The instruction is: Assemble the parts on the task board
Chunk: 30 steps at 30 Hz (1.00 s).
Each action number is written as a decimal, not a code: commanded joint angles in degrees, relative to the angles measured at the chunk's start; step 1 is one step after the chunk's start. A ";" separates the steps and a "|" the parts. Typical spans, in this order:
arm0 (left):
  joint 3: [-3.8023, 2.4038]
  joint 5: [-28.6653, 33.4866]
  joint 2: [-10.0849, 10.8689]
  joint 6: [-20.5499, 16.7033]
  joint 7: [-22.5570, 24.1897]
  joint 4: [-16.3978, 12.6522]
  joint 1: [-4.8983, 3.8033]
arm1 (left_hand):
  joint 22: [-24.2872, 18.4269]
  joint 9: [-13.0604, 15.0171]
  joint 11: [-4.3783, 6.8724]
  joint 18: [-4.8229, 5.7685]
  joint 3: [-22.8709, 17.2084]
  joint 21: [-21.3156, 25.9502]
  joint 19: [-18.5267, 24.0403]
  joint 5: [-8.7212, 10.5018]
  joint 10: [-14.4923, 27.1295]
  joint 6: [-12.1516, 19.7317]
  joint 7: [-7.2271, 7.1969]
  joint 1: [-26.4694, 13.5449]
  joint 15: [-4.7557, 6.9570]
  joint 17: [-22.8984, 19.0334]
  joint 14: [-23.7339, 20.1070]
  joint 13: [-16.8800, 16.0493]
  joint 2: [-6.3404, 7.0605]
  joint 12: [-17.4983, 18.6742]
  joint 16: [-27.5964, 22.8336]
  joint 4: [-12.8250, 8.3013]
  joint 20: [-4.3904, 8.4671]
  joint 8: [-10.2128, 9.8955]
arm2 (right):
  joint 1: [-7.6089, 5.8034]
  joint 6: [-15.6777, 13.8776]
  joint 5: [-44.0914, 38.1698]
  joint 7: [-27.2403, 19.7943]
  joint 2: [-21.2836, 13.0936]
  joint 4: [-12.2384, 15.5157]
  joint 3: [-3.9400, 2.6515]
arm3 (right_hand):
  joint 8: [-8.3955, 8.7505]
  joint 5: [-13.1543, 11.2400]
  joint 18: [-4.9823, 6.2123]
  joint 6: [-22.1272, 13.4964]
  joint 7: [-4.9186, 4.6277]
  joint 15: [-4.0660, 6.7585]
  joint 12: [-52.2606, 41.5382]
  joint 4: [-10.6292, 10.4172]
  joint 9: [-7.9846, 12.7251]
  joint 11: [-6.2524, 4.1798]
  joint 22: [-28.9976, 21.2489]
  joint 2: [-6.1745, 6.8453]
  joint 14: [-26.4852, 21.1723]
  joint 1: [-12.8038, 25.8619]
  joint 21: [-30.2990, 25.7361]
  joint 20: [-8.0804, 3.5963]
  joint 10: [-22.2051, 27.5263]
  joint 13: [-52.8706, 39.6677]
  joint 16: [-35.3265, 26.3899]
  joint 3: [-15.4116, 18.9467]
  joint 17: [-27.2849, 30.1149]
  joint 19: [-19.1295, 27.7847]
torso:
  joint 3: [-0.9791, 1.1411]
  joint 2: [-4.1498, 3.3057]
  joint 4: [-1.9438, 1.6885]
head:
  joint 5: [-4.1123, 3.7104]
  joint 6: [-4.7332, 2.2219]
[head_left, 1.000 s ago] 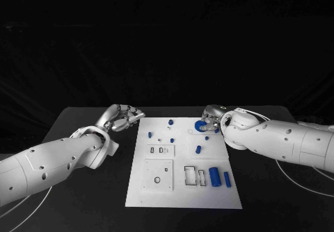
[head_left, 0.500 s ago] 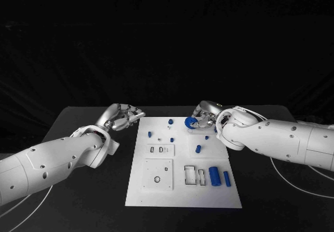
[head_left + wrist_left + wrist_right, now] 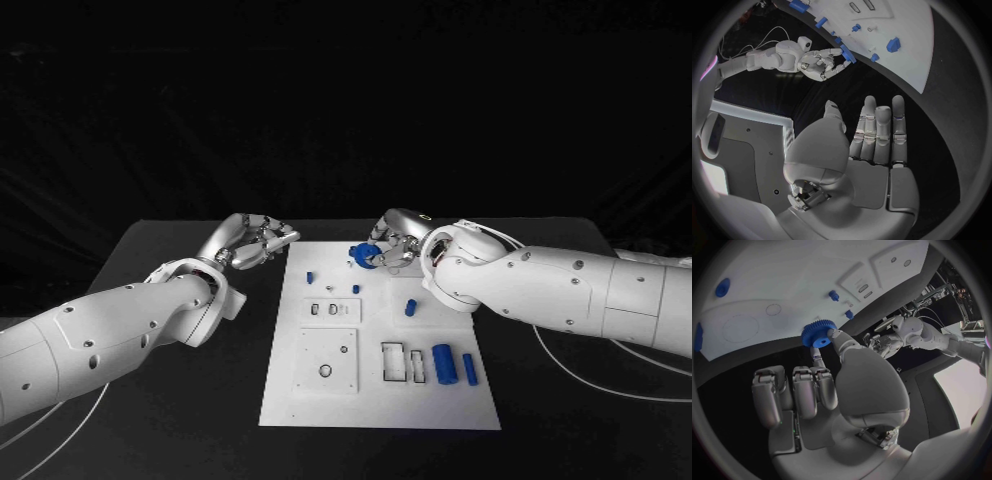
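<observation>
Upper centre, right hand (image 3: 387,250) pinches the blue gear (image 3: 819,334), probably to seat it on the task board (image 3: 378,400); left hand (image 3: 255,240) idles beside it, fingers apart.

black table (image 3: 173,260) against a black backdrop

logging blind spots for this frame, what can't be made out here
- Head view: the right hand covers part of the blue gear; its teeth are too small to see.
- Right wrist view: the gear hides the task board beneath it.
- Head view: the left hand is curled; its palm is hidden.
</observation>
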State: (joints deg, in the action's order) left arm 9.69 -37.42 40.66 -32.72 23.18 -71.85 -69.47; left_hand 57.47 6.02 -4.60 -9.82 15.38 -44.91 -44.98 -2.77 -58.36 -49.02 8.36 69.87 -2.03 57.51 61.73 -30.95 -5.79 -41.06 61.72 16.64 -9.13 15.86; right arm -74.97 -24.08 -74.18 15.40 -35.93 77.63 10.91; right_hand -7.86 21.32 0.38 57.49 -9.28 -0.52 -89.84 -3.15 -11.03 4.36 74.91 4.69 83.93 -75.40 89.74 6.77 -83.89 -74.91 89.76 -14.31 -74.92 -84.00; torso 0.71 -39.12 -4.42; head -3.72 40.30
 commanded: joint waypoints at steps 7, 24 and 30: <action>-0.04 0.17 -0.12 0.29 0.68 -0.18 -0.03 | -0.10 0.10 -0.04 -0.42 0.39 0.43 -0.49 -0.20 -0.47 -0.18 0.00 0.15 -0.04 -0.08 0.36 0.11 -0.29 0.36 -0.07 0.05 0.07 -0.40 | 0.68 1.94 -3.55 -1.26 2.78 -2.14 -0.01 | -0.01 0.43 -0.38 1.29 0.90 -0.45 -0.16 -0.05 -0.65 0.52 15.09 -0.56 6.07 -0.25 0.26 0.39 -6.11 -15.09 0.24 -0.44 -15.08 -6.00 | 0.00 -0.08 -0.04 | 0.14 0.10; -0.04 0.15 0.01 0.12 0.65 -0.37 -0.04 | -0.10 0.11 -0.04 -0.42 0.41 0.49 -0.53 -0.21 -0.49 -0.18 0.00 0.15 -0.04 -0.07 0.39 0.15 -0.34 0.37 -0.07 0.04 0.07 -0.42 | 0.91 3.61 -3.87 -1.75 4.42 -4.91 -0.01 | 0.24 0.23 -0.38 1.16 0.78 -0.56 -0.16 -0.02 -0.58 0.63 15.09 -0.53 6.07 -0.09 0.26 0.49 -6.11 -15.09 0.24 -0.51 -15.08 -6.00 | 0.04 -0.06 0.00 | 0.03 0.03; -0.05 0.14 0.16 0.13 0.70 -0.64 -0.04 | -0.10 0.11 -0.04 -0.42 0.41 0.49 -0.53 -0.21 -0.49 -0.18 0.00 0.15 -0.04 -0.07 0.39 0.15 -0.34 0.37 -0.07 0.04 0.07 -0.42 | 1.23 3.33 -4.02 -2.00 5.35 -6.29 -0.01 | 0.33 0.05 -0.38 1.12 0.74 -0.60 -0.16 -0.01 -0.55 0.68 15.09 -0.56 6.07 -0.02 0.26 0.53 -6.11 -15.09 0.24 -0.55 -15.08 -6.00 | 0.03 -0.10 -0.03 | -0.01 0.11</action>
State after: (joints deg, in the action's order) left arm 9.68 -37.43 40.85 -32.74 23.21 -72.24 -69.47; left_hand 57.43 6.05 -4.60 -9.82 15.38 -44.60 -44.98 -2.77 -58.36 -49.02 8.36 69.87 -2.03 57.51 61.73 -30.89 -5.79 -41.06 61.72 16.64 -9.13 15.63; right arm -73.86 -21.47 -77.22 14.19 -30.76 71.64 10.92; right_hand -7.54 21.37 0.38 57.38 -9.17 -0.72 -89.84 -3.14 -11.03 4.53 74.94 4.60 84.13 -75.51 89.74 6.77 -84.06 -74.91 89.77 -14.61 -74.91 -84.00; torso 0.73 -39.19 -4.44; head -3.70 40.33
